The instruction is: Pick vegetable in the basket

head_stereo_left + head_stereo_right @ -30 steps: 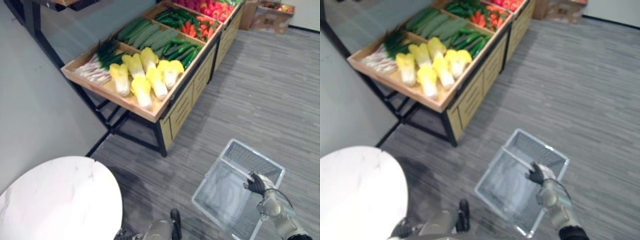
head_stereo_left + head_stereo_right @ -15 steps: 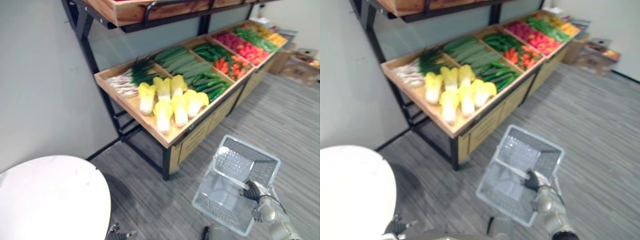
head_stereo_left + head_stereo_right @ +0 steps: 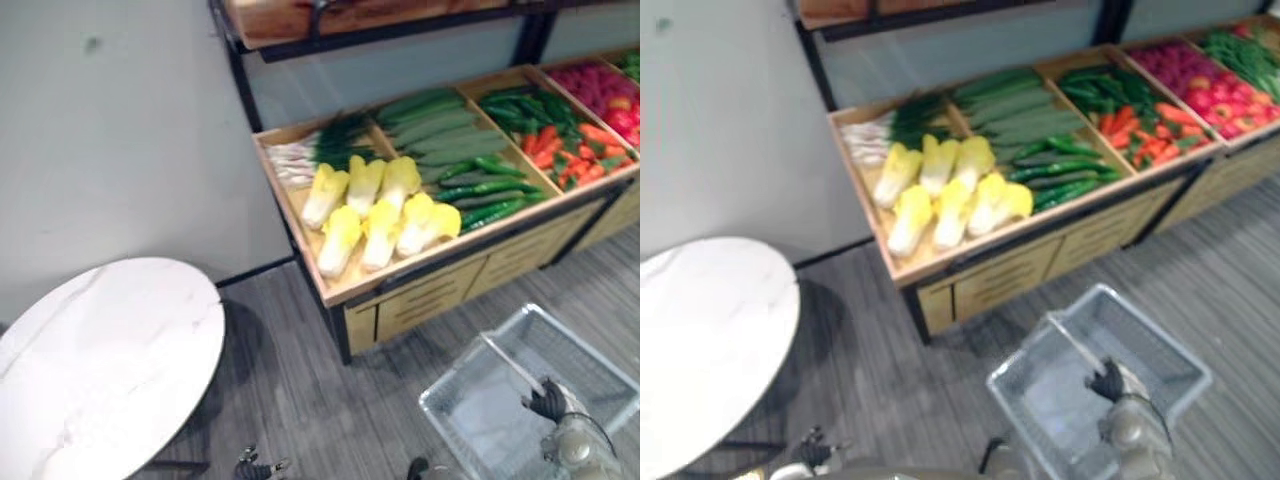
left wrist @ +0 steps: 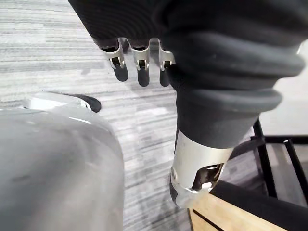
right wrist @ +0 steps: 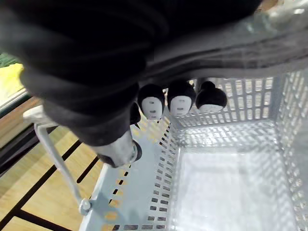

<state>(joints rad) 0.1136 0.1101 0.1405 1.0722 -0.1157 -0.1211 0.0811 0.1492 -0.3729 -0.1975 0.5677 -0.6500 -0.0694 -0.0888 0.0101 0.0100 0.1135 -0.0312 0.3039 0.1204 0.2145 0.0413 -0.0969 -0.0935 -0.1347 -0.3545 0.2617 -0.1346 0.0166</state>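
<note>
Vegetables: lying in the open trays of the stand (image 3: 432,296), far of the basket (image 3: 478,418) and well apart from both hands.
Cabbages (image 3: 381,232): lying in two rows in the leftmost tray, long axes running near to far with a lean to the right. White stems are pointing near and yellow leaves are pointing far.
Scallions (image 3: 318,152): lying just far-left of the cabbages, white ends pointing left, green tops pointing right.
Cucumbers (image 3: 435,125): lying in the next tray to the right, long axes running roughly left to right.
Basket: hanging near right over the floor (image 3: 300,400), just near of the stand. Its long axis is running near-left to far-right and its mouth is facing up.
Right hand (image 3: 548,400): curling its fingers round the handle (image 3: 512,362) and carrying the basket by it.
Left hand (image 4: 143,74): hanging over the floor, fingers loose and nearly straight, grasping nothing.
In the way: the stand's near rim and a strip of floor are lying between the cabbages and the basket. A round white table (image 3: 100,360) is standing near left, well apart from the basket. A shelf (image 3: 330,18) is overhanging the far side of the trays.
Hard to make out: the stand is running out of view at the right, and the orange and red produce there is too blurred to name. The basket's near corner is being cut off by the view's edge.
</note>
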